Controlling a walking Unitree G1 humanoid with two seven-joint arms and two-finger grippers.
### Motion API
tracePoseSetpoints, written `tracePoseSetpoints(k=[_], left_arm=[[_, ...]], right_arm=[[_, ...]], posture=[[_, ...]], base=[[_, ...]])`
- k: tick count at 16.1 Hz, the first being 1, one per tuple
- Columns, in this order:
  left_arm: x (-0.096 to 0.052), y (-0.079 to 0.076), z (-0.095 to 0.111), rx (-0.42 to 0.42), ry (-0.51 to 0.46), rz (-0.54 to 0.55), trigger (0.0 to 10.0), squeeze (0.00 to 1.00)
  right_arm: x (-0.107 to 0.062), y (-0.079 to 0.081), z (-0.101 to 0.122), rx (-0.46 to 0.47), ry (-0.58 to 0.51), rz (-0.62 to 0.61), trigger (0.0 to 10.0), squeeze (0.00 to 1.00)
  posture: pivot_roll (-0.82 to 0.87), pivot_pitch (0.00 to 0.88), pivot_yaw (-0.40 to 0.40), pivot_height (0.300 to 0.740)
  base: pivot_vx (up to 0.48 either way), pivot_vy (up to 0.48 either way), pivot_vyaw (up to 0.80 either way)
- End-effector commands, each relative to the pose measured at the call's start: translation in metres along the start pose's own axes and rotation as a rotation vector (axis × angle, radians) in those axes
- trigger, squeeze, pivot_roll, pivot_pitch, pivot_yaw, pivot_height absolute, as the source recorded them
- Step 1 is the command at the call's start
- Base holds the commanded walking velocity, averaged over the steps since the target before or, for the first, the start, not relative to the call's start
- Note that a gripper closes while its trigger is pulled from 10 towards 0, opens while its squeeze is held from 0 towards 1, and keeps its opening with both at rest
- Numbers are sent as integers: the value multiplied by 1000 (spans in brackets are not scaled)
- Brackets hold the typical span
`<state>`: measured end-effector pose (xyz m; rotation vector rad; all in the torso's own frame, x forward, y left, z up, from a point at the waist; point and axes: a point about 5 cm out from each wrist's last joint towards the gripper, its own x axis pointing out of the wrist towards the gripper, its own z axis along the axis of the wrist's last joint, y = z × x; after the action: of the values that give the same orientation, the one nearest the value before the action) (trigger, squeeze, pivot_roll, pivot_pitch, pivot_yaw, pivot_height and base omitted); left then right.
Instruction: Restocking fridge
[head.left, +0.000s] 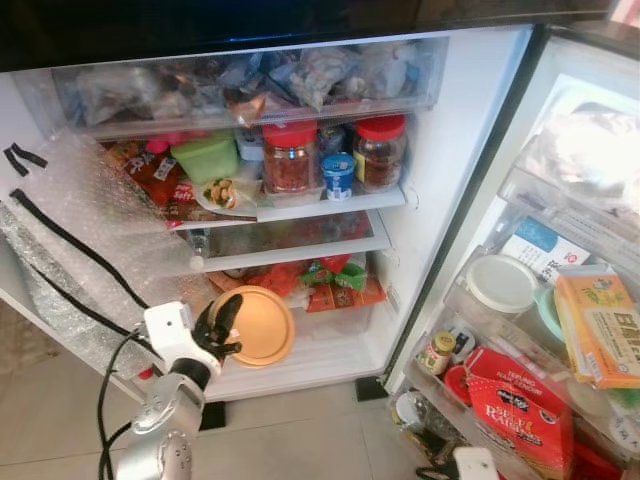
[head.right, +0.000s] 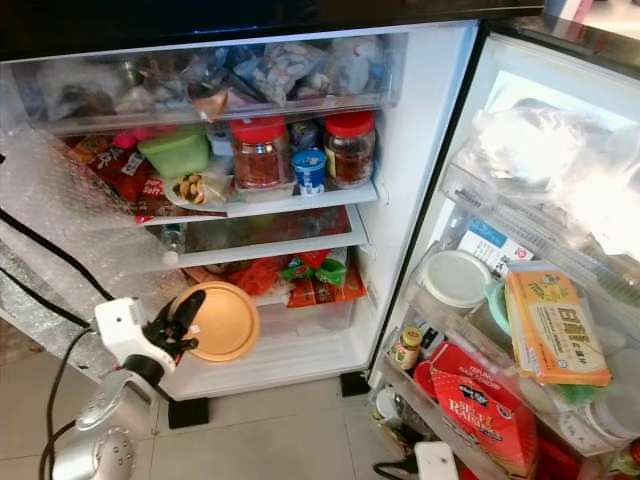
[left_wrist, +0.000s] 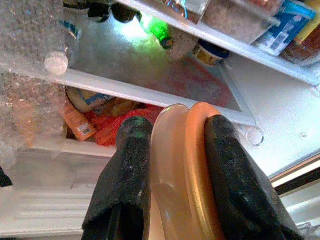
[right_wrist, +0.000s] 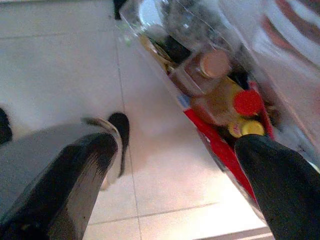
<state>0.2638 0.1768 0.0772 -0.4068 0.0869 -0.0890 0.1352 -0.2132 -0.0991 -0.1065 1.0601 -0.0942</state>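
An open fridge (head.left: 440, 150) is faced, and a round container with an orange lid (head.left: 262, 325) is held on edge at the mouth of the lowest compartment by the left gripper (head.left: 222, 335), whose two black fingers (left_wrist: 125, 190) are clamped on either side of its rim, as is seen plainly in the left wrist view. Behind the container, red and green packets (head.left: 335, 280) are stacked under a glass shelf. On the shelf above, two red-capped jars (head.left: 290, 155) are stood with a small blue-labelled tub (head.left: 339, 175) between them, and a green box (head.left: 207, 155) is set to their left; the top drawer (head.left: 250, 85) is packed with wrapped bags. In the door racks a red carton (head.left: 520, 410) printed with white lettering (too blurred to be read with certainty) is lodged beside a yellow-and-orange box (head.left: 603, 328) bearing large green characters, and a white-lidded tub (head.left: 500, 283) is placed above. The right gripper (right_wrist: 175, 165) is hung low over the tiled floor (right_wrist: 65, 65) near the door's bottom rack, its fingers spread wide apart with nothing between them.
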Motion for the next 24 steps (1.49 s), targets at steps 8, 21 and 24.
tracePoseSetpoints(k=[8,21,24], left_arm=[[1,-6,0,-16,2,-19,10000,0],[4,-7,2,-23,-10,-13,10000,0],[3,-8,1,-29,-7,-12,10000,0]], right_arm=[[-2,5,-11,-15,23,16,10000,0],[-1,15,-6,-34,12,41,10000,0],[0,16,-3,-41,-1,43,10000,0]], posture=[[-152,87,12,740],[-152,112,5,740],[-154,113,5,740]], base=[[0,0,0],[0,0,0],[0,0,0]])
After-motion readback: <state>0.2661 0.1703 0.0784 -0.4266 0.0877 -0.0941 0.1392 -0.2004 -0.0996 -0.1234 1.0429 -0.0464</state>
